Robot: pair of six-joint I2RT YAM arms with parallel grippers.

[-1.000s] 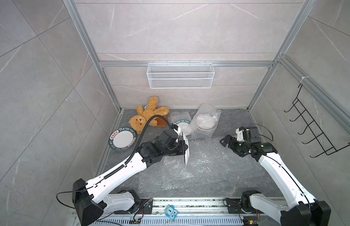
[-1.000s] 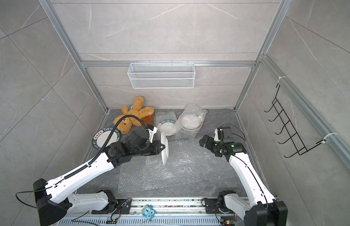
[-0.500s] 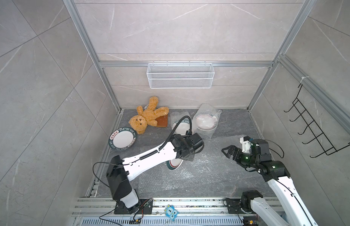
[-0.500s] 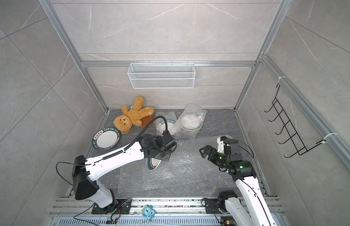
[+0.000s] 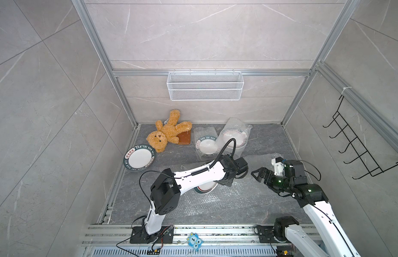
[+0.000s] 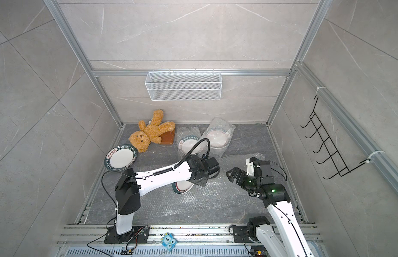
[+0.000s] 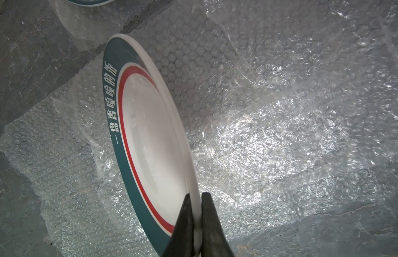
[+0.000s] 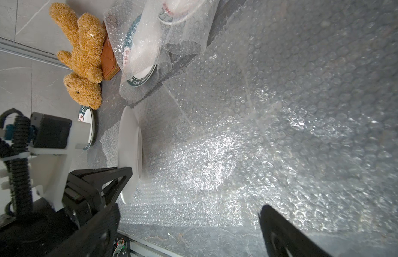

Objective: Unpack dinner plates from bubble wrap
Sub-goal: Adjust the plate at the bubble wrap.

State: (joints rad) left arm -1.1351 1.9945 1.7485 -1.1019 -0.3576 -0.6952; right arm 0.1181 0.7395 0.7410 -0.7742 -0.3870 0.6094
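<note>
My left gripper is shut on the rim of a dinner plate, white with a green band and a red ring. The plate hangs tilted just above a flat sheet of bubble wrap. In both top views this plate peeks out from under the left arm. My right gripper stands open and empty, a short way right of the plate. A bare plate lies at the left edge. Two more plates sit in bubble wrap pouches at the back.
A teddy bear lies at the back left, partly on a brown square slab. A wire basket hangs on the back wall and a black hook rack on the right wall. The flat bubble wrap covers the floor's middle.
The left arm has folded in and carried the held plate lower and nearer the front. The right gripper has drawn back a little toward the front, still open.
</note>
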